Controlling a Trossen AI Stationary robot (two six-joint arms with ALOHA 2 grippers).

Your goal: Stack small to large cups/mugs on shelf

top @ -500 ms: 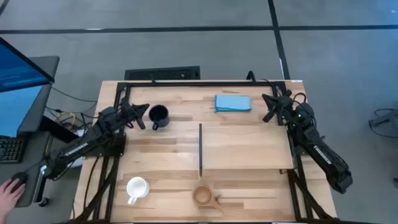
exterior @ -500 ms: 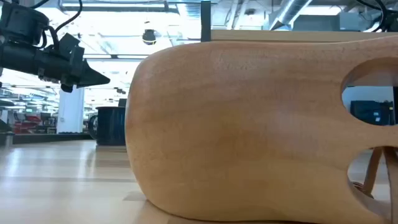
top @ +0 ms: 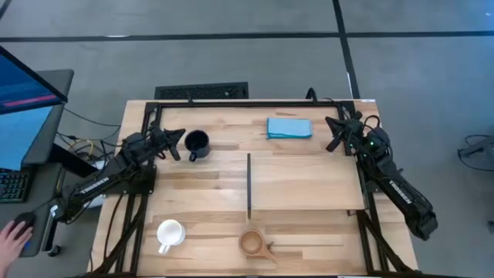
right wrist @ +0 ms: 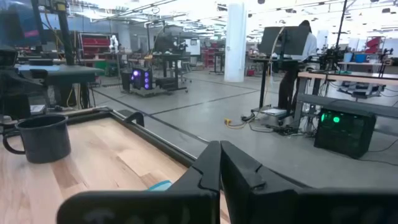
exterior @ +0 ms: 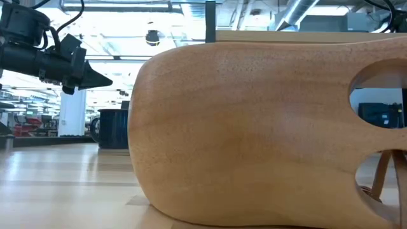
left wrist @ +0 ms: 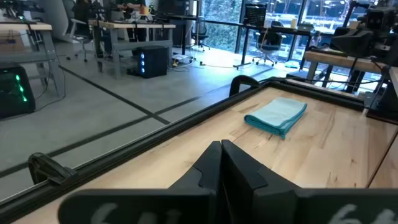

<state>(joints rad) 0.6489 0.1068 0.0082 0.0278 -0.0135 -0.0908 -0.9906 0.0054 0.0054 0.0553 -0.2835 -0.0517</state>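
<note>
The wooden cup (top: 252, 243) stood at the table's (top: 309, 232) near edge, just past the near end of the shelf (top: 305, 181). In the low view it sat so close that it hid nearly everything behind it. The white mug (top: 169, 233) stood at the cup's 9 o'clock. The black mug (top: 197, 144) stood far back, just at 3 o'clock of the left gripper (top: 174, 144), whose fingers were pressed together. The right gripper (top: 334, 133), fingers together too, waited at 3 o'clock of the blue cloth (top: 289, 127).
</note>
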